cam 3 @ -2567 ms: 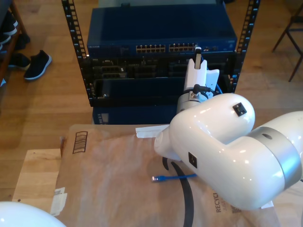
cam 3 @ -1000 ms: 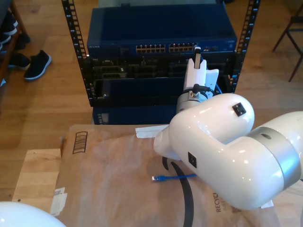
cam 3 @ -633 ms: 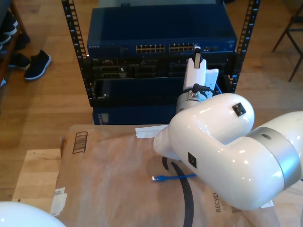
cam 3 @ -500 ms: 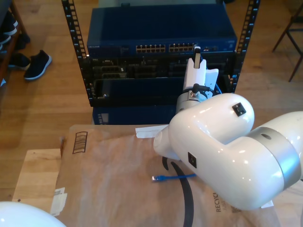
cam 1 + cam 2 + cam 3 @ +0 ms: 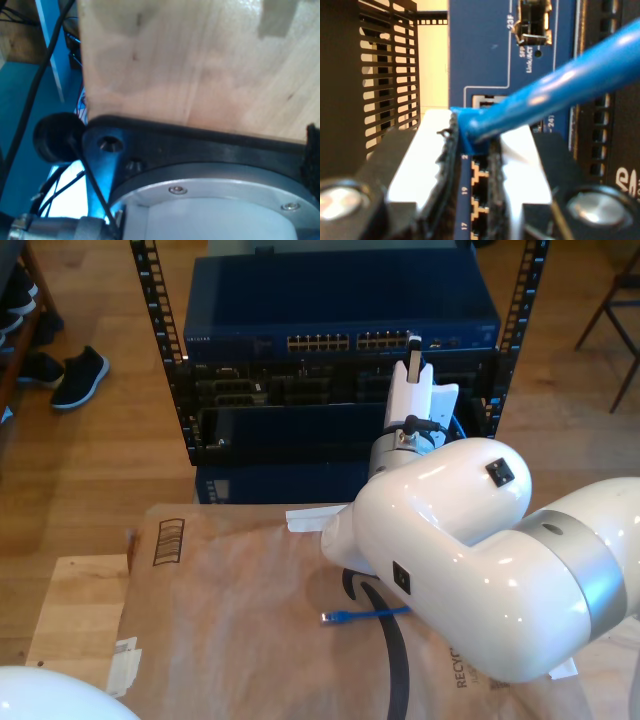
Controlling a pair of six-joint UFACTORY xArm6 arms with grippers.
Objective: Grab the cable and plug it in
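Exterior view, largest element: the white arm [image 5: 480, 570] that carries my second gripper [image 5: 414, 350] takes up the exterior view's lower right and reaches toward the equipment rack [image 5: 340, 350] standing on the wooden floor [image 5: 90, 455]. The rack holds a blue network switch [image 5: 340, 310] with rows of ports [image 5: 350, 341] along its front edge; black perforated rails [image 5: 160, 340] flank it. Below the arm, a sheet of brown paper [image 5: 250, 620] covers the table.

The cable [image 5: 555, 85], bright blue, is pinched at its end between the fingers [image 5: 520, 155] of my second gripper, whose jaws stand narrow and clamped on it. In the second wrist view the held end sits just in front of the switch face, close to the numbered ports [image 5: 480, 200]; whether the plug touches a port cannot be told. From the fingers the cable rises away across that view. Its far end [image 5: 332, 617] lies on the brown paper in the exterior view, with a short blue run trailing under the arm.

My first gripper: the first wrist view looks onto a pale wooden surface [image 5: 200, 65] and part of a black and silver mount [image 5: 200, 165]; I cannot tell how its fingers stand.

Smallest: dark shoes [image 5: 75, 375] at the exterior view's upper left.
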